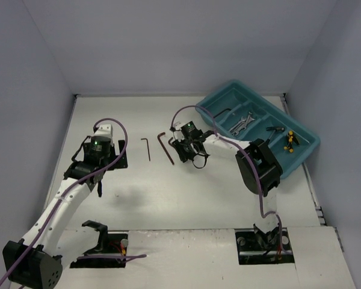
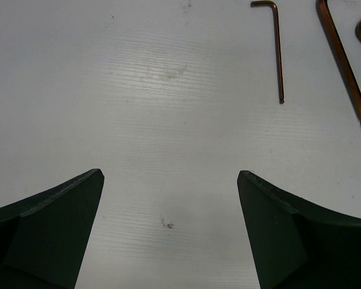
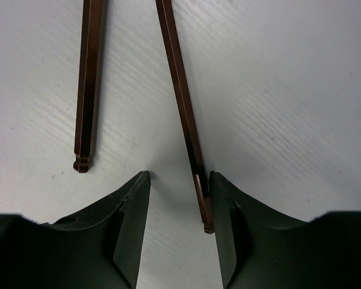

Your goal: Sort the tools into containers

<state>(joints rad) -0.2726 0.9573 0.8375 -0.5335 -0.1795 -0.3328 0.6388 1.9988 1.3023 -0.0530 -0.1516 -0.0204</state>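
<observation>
Three dark brown hex keys lie on the white table. In the right wrist view, the ball end of one hex key [image 3: 183, 108] sits between my right gripper's [image 3: 179, 177] jaws, against the right finger [image 3: 225, 205]. The left finger stands apart from it, so the gripper is open. A second hex key [image 3: 87, 84] lies just left of the jaws. From above, the right gripper [image 1: 182, 150] sits over the keys [image 1: 166, 147]. My left gripper [image 2: 170, 174] hangs wide open over bare table, with the keys [image 2: 277, 48] up to its right. The teal tray [image 1: 301, 158] stands at the back right.
The tray's compartments hold silver wrenches [image 1: 243, 122], a yellow-and-black tool [image 1: 290, 141], a dark tool [image 1: 275, 129] and a hex key [image 1: 222, 111]. The thinnest key [image 1: 147, 149] lies left of the other two. Grey walls close in the table on three sides.
</observation>
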